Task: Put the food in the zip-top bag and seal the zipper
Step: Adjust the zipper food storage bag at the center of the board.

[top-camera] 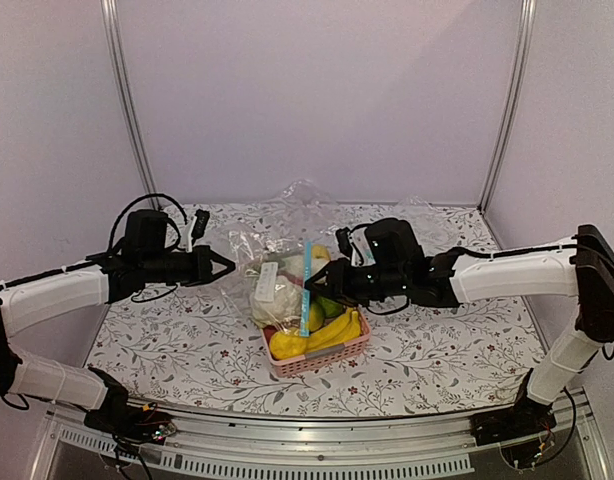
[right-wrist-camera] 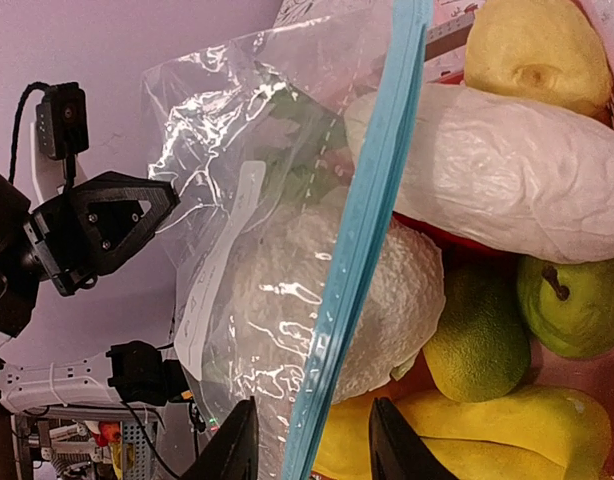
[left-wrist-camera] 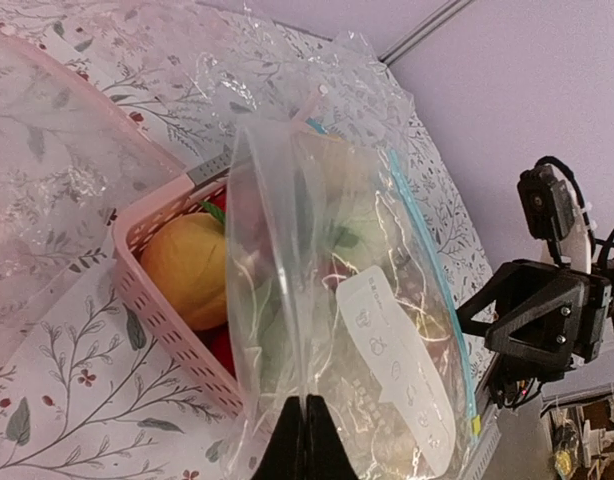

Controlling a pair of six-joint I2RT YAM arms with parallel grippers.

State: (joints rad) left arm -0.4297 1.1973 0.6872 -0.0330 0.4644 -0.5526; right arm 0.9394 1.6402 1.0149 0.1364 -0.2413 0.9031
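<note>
One table (top-camera: pixel 437 350) carries one pink basket (left-wrist-camera: pixel 165 285) near its front edge. One clear bag (left-wrist-camera: pixel 317 280) stands over it, pinched in the closed left claw (left-wrist-camera: pixel 303 420). The right claw (right-wrist-camera: pixel 314 405) gapes around the one blue zipper (right-wrist-camera: pixel 377 180), apparently not gripping. Many foods lie in the basket, among them white piece (right-wrist-camera: pixel 507 170), lemon (right-wrist-camera: pixel 537 50), green fruit (right-wrist-camera: pixel 477 340).

The transparent zip-top bag (top-camera: pixel 259 285) stood crumpled and upright over the pink basket (top-camera: pixel 322 358), with a white label panel (left-wrist-camera: pixel 397 370) on its side. Its light-blue zipper (top-camera: pixel 305 290) ran straight across the basket's contents. The white oblong piece (right-wrist-camera: pixel 497 180), the yellow lemon-like fruit (right-wrist-camera: pixel 532 50) and the round green fruit (right-wrist-camera: pixel 477 340) lay inside the basket, outside the bag.
</note>
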